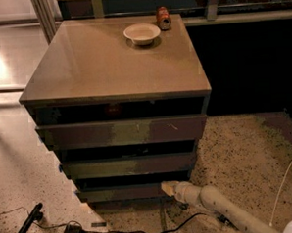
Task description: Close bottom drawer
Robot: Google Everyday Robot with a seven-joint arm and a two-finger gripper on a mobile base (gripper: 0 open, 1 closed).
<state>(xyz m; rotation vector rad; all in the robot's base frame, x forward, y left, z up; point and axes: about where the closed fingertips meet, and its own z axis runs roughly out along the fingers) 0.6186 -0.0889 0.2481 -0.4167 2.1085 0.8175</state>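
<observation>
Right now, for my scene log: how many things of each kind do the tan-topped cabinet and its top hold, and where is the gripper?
Dark grey-brown drawers: 3, namely top drawer, middle drawer, bottom drawer
Shallow white round bowl: 1
Small reddish can: 1
Total: 5
Cream gripper: at the bottom drawer's front, near its right end.
</observation>
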